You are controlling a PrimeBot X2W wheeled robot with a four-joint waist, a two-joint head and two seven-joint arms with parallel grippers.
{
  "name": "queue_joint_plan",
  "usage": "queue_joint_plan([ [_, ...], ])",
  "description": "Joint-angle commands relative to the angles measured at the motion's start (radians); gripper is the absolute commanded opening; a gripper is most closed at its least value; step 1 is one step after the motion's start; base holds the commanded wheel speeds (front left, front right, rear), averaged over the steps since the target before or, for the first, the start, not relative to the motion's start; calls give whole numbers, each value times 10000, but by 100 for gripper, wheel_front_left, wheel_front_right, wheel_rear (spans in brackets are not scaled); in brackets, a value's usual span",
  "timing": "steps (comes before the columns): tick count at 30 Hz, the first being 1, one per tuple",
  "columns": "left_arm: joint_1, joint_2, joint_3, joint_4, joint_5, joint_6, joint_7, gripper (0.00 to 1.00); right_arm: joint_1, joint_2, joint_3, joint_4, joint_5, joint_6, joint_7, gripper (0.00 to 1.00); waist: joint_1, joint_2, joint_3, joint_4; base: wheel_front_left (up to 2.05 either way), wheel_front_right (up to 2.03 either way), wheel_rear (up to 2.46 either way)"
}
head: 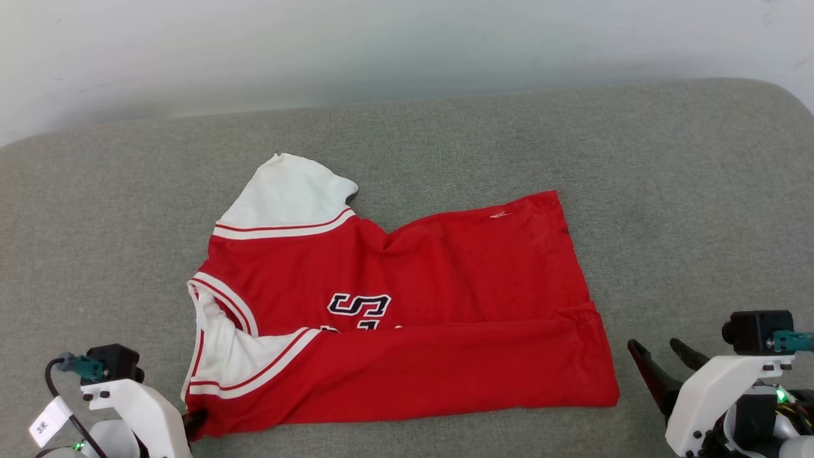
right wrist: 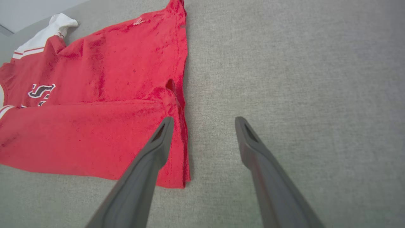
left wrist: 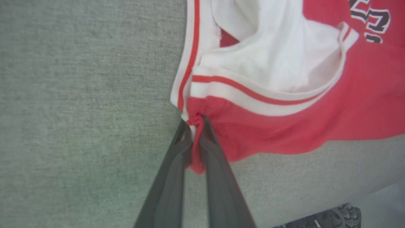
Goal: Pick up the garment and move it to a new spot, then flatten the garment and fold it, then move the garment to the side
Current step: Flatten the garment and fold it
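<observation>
The garment (head: 407, 305) lies spread on a gray padded surface (head: 668, 191) near the middle of the head view, its neck end toward 9 o'clock and its hem toward 3 o'clock. One white sleeve (head: 286, 191) points to 11 o'clock, and a long red fold lies over the lower half of the black letters (head: 359, 305). The left gripper (head: 194, 423) sits at the garment's 7 o'clock corner. In the left wrist view its fingers (left wrist: 190, 148) are pressed close together, with a small bunch of red cloth pinched between the tips of the left gripper (left wrist: 196, 122). From there the garment (left wrist: 284, 126) fans out toward 1 and 2 o'clock. The right gripper (head: 654, 346) stands just beside the garment's 4 o'clock corner, spread wide and holding nothing. In the right wrist view the garment (right wrist: 95, 126) lies toward 9 and 10 o'clock of the right gripper (right wrist: 205, 120). One finger shows over the hem edge and the other over bare surface, and neither finger touches the cloth.
</observation>
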Motion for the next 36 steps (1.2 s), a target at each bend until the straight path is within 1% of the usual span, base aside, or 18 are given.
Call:
queue_joint_plan([
  [1,123,61,-9,-254,195,114,-177,0,-68,-207,-9,-15,74,-4,666,100,0,0,-95,105,0,0,0],
  [5,155,357,135,-1027,566,409,-510,0,-209,-495,202,-77,292,-4,2350,100,0,0,-108,258,0,0,0],
  [8,205,501,203,-1636,752,610,-639,0,-352,-615,473,-120,340,-4,3249,100,0,0,38,366,0,0,0],
  [13,231,653,284,-2373,915,887,-735,0,-825,-545,979,388,371,-4,3738,100,0,0,422,520,0,0,0],
  [20,251,585,292,-2586,892,966,-778,0,-1202,-225,1805,1947,694,-1,3905,100,0,0,762,684,0,0,0],
  [21,265,564,289,-2582,869,964,-785,0,-1220,-205,1871,2086,754,-1,3893,44,0,0,764,700,0,0,0],
  [22,277,557,284,-2575,860,956,-797,0,-1254,-217,1919,2183,803,-1,3864,20,0,0,757,711,0,0,0],
  [23,286,562,282,-2557,852,955,-807,0,-1278,-240,1948,2232,841,-1,3837,0,0,0,738,715,0,0,0],
  [29,437,580,317,-2573,976,1019,-1014,0,-1397,-674,1810,1874,867,-4,3607,0,0,0,372,701,0,0,0],
  [36,1005,627,316,-2797,937,1299,-1185,0,-951,-910,1465,1017,879,-4,3776,0,0,0,-281,687,0,0,0],
])
